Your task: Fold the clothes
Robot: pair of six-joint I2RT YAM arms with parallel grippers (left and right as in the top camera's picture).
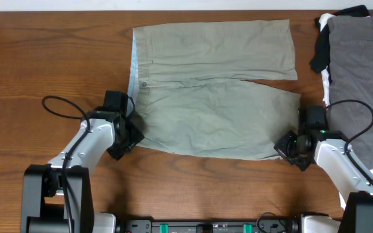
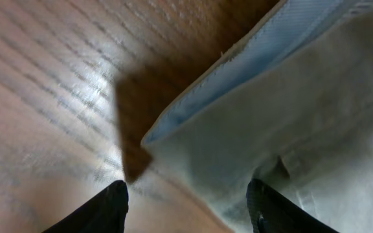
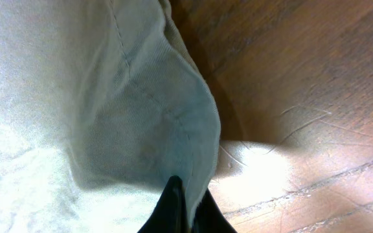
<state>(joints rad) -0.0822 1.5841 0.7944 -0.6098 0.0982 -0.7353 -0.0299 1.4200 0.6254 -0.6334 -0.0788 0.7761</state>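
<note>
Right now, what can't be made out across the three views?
- Overhead: grey, black and white garment pile cut off by the right edge; count unclear.
- Overhead: left gripper and right gripper tips hidden by their own bodies.
- Right wrist: how much khaki-olive cotton shorts hem is pinched; the fingers cover it.

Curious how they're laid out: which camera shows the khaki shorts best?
Overhead: it shows the whole shorts spread flat. Left wrist shows only a waistband corner with pale blue lining; right wrist only a leg's hem edge.
</note>
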